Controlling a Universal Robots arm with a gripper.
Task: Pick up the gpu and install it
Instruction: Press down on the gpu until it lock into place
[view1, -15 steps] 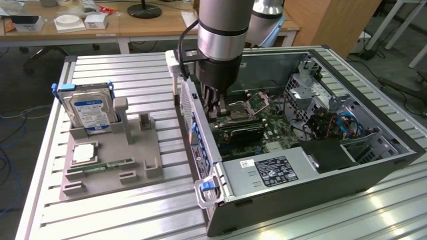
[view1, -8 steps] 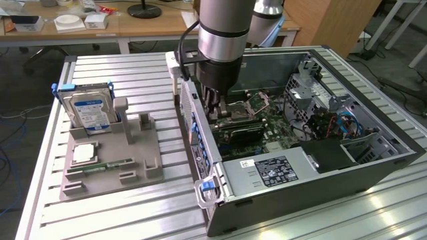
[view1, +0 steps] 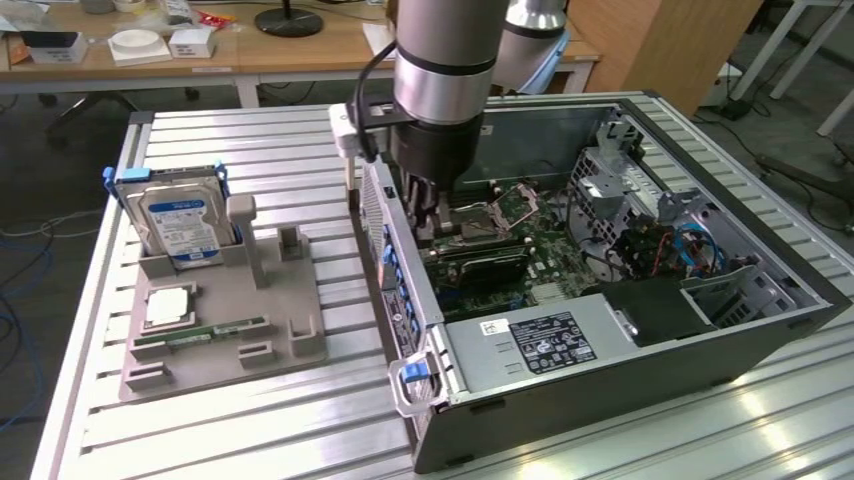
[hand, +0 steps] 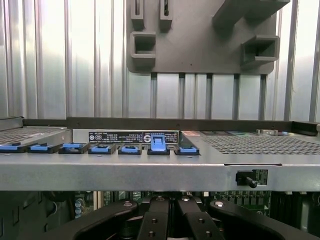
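Table (view1: 267, 400): silvery metal, ribbed in long parallel slats.
Fixture tray (view1: 220, 320): flat matte grey, posts and pockets the same grey.
Hard drive (view1: 180, 225): silver body with a blue-and-white label, standing at the tray's far end between blue clips.
Memory stick (view1: 207, 332): slim green strip lying on the tray.
Computer case (view1: 641, 350): black outer walls, bare silver metal inside (perforated with fine holes along the rear panel).
Slot latches (hand: 100, 148): bright blue tabs in a row on the case's rear panel.
Motherboard (view1: 534, 250): green, inside the case.
Power supply (view1: 541, 345): silver, black label with white print.
Arm (view1: 447, 60): grey with a dark band.
Gripper (view1: 427, 205): black.
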